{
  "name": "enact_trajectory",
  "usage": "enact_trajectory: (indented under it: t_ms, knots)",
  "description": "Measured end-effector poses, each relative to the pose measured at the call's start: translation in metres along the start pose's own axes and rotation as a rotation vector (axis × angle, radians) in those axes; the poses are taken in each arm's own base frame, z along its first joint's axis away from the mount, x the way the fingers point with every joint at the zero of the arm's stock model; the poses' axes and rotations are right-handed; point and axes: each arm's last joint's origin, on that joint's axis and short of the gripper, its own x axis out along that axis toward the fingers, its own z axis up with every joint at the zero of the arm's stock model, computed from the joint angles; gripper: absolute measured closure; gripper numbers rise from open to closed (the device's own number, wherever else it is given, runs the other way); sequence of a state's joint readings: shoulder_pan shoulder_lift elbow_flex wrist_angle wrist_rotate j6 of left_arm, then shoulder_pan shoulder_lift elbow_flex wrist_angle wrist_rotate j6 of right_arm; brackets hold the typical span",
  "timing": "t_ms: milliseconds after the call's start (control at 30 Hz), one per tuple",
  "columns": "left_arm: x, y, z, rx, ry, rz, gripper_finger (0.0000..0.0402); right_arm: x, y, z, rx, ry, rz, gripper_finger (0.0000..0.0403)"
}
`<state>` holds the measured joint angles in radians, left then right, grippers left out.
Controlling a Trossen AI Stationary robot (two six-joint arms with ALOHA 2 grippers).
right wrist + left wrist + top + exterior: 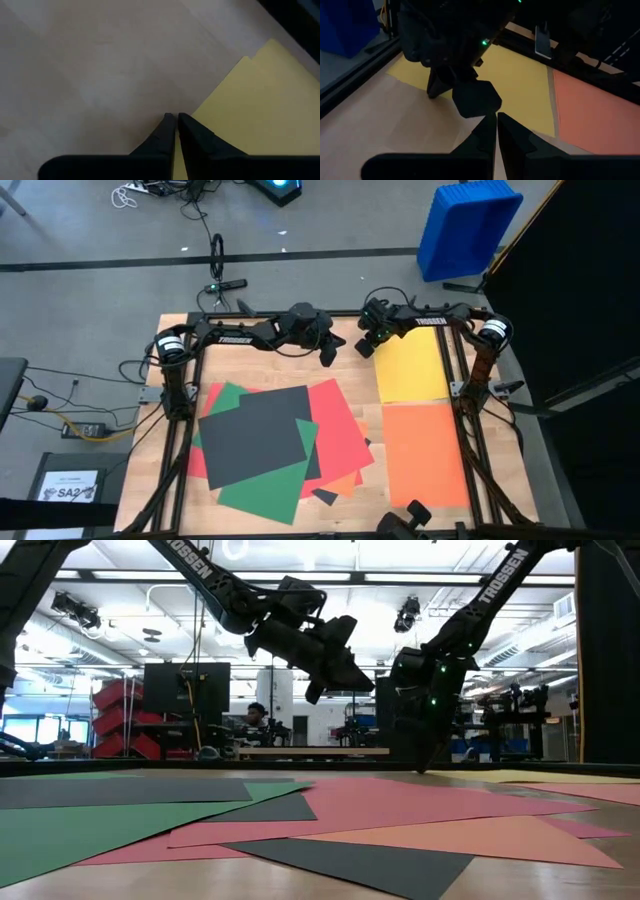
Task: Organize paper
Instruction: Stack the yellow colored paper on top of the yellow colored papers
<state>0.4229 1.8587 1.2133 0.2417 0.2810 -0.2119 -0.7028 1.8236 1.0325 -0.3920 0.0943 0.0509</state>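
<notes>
The paper lies in two groups on the wooden tabletop [260,365]. On the right side a yellow sheet [411,368] lies flat at the far end, and an orange sheet [425,454] lies just in front of it, the two edge to edge and squared with the tabletop's side. Left of centre is a loose overlapping heap: a dark grey sheet [255,435] on top, green sheets [262,492] poking out under it at a tilt, red sheets [340,425] fanning out to the right, and slivers of orange and dark grey at the near right edge of the heap.

The right tool [364,346] is at the far left corner of the yellow sheet, pointing down, its fingers pressed together; in the right wrist view the tips [175,121] sit at the sheet's edge, low over bare wood, though contact cannot be told. The left tool [328,356] hangs above the bare tabletop just left of it, raised well clear of the surface in the low view, fingers likewise together and holding nothing.

Off the tabletop, a blue bin [467,227] stands on the floor at the far right, and a small white printed sheet [70,487] lies at the near left.
</notes>
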Motion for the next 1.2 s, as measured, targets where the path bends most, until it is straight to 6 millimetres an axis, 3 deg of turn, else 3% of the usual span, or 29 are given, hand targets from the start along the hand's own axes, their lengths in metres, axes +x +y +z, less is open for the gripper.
enact_trajectory:
  t_ms: [467,633,800,967,1100,1200]
  knots:
    - [0.000,-0.001,0.000,0.000,0.001,-0.003,0.0402,-0.001,-0.006,0.001,0.012,-0.020,-0.031,0.0403]
    - [0.001,-0.003,-0.001,0.001,0.003,-0.006,0.0402,-0.013,-0.008,0.003,0.010,-0.046,-0.032,0.0403]
    - [0.001,-0.003,-0.001,0.003,0.002,-0.006,0.0402,-0.042,-0.007,0.005,0.008,-0.098,-0.015,0.0403]
    - [0.001,-0.003,0.000,0.004,0.001,-0.006,0.0402,-0.086,-0.005,-0.001,-0.052,-0.140,0.019,0.0403]
    - [0.001,-0.003,0.000,0.004,0.001,-0.008,0.0402,-0.124,0.006,-0.017,-0.160,-0.148,0.098,0.0403]
    - [0.001,-0.003,-0.001,0.004,0.004,-0.021,0.0402,-0.144,0.019,-0.039,-0.249,-0.111,0.159,0.0403]
